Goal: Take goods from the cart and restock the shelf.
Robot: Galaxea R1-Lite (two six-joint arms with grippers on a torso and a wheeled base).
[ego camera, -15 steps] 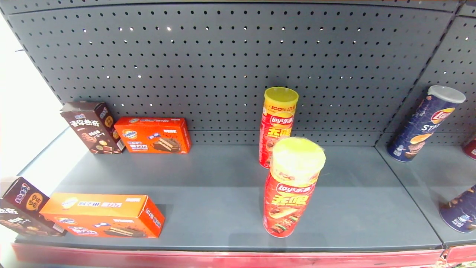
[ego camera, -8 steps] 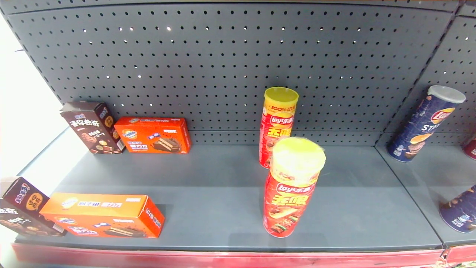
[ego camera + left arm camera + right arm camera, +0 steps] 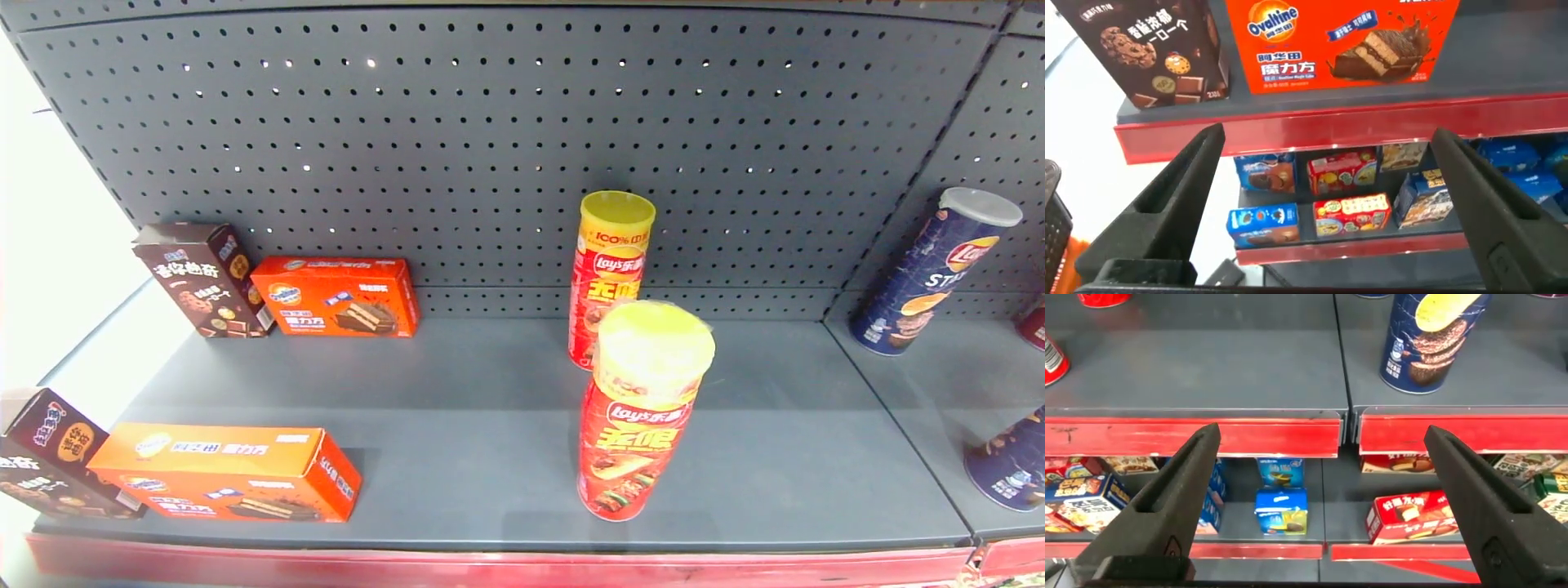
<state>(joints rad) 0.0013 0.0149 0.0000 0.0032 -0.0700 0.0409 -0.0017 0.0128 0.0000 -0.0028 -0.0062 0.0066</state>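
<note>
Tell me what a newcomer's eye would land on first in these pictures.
Two tall red chip cans with yellow lids stand upright in the middle of the shelf: the front can near its edge, the rear can just behind. At the left, a long orange box lies in front and a shorter orange box at the back. The left pincer and right pincer hang open and empty before the shelf's red edge.

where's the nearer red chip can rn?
Head view: the nearer red chip can stands upright right of centre on the grey shelf, near its front edge, just in front of the other red chip can.
</note>
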